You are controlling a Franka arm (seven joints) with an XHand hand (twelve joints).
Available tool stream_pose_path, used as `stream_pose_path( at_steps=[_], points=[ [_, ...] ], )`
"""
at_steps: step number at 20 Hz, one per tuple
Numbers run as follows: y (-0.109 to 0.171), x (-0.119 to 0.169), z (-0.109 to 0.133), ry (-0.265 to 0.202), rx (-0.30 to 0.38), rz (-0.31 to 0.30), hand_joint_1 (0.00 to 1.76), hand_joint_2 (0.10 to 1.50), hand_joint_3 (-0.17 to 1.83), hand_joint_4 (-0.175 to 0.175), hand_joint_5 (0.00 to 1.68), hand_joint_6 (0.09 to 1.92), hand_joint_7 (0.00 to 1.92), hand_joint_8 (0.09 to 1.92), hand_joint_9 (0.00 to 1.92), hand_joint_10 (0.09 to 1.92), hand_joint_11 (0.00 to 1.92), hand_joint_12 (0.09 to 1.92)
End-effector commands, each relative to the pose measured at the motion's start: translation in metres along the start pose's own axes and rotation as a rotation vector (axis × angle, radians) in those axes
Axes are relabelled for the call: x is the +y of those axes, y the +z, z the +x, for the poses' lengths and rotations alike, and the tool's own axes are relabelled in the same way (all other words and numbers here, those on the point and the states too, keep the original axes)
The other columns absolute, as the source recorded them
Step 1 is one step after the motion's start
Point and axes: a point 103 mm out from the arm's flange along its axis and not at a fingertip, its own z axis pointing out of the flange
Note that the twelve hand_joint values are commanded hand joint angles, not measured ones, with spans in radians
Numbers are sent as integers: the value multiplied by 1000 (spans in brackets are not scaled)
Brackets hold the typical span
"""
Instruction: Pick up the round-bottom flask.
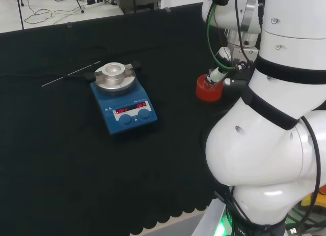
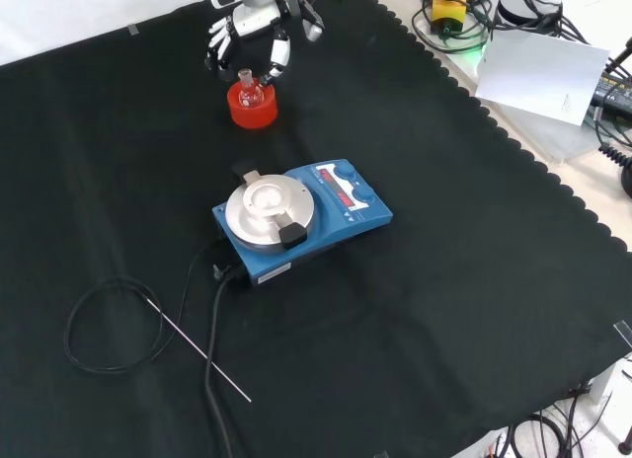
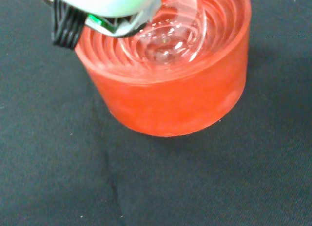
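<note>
A small clear round-bottom flask (image 2: 247, 86) sits upright in a red ribbed stand (image 2: 252, 111) at the far end of the cloth in the front view. The hand (image 2: 249, 22) hangs just above it. Its fingers (image 2: 279, 55) point down, spread on either side of the flask's neck and not closed on it. From the head view, the red stand (image 1: 209, 89) shows left of the arm's links, with a finger (image 1: 217, 74) reaching down to its top. Close up in the wrist view, the flask's glass bulb (image 3: 168, 38) rests in the ribbed stand (image 3: 170, 99).
A blue hotplate stirrer (image 2: 301, 218) with a round metal top stands mid-cloth, nearer the camera than the stand in the front view. Its black cable (image 2: 212, 320) and a thin metal rod (image 2: 197, 344) lie at the front left. The cloth's scalloped edge (image 2: 513, 142) runs along the right.
</note>
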Motion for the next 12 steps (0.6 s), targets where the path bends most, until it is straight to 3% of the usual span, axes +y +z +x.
stream_pose_path(
  at_steps=[1, 3, 7, 12],
  points=[
    [-3, 2, -4, -5, 6, -11, 964, 592, 691, -77, 714, 701, 313, 683, 496, 673, 154, 1400],
    [-5, 3, -6, -4, 0, -15, 963, 597, 693, -84, 777, 728, 322, 686, 505, 675, 165, 1400],
    [4, 3, 27, 0, -30, -24, 965, 609, 698, -94, 859, 763, 338, 692, 522, 678, 188, 1400],
    [0, 2, 20, -2, -23, -29, 964, 619, 700, -99, 887, 779, 346, 693, 535, 675, 206, 1394]
  ],
)
